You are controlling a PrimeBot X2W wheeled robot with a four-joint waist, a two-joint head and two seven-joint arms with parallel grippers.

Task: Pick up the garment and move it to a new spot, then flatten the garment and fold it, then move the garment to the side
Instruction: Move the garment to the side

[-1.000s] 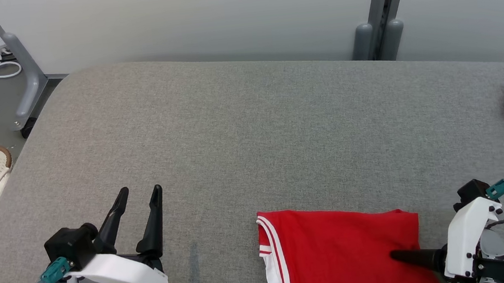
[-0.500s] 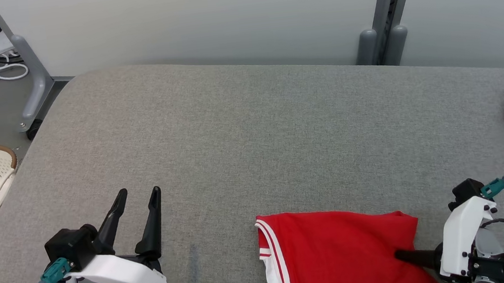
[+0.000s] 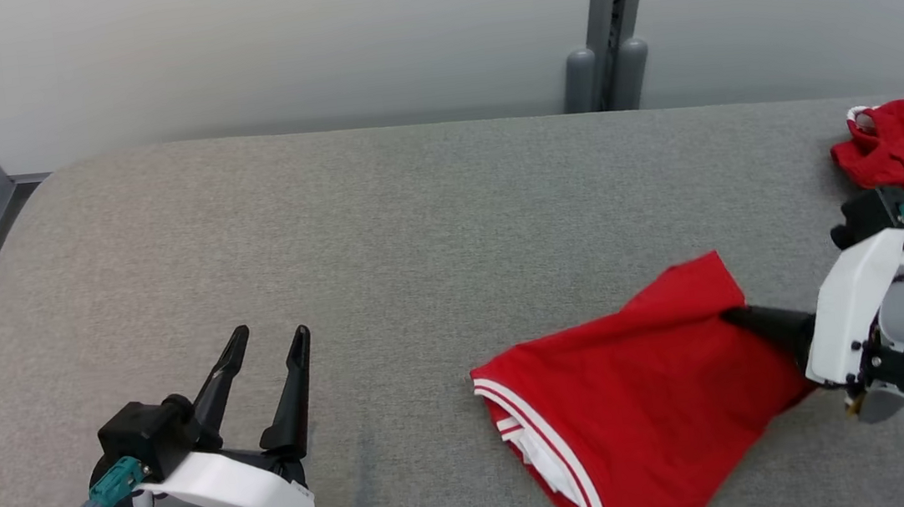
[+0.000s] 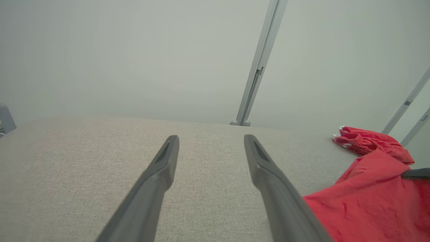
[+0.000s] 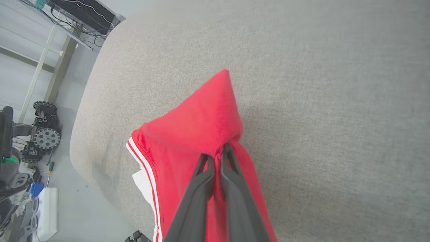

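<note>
The right gripper (image 5: 217, 152) has its fingers (image 5: 201, 181) pinched shut on the red garment (image 3: 640, 368) at its right edge, seemingly to drag it aside. The cloth trails along the bench (image 3: 382, 227) by its near edge. The left gripper (image 3: 271, 333) waits near-left, spread wide and empty.

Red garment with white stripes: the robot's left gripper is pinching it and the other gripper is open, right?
Not quite. It is the right gripper that pinches the red garment, as the right wrist view shows. The other one, the left gripper, is open.
</note>
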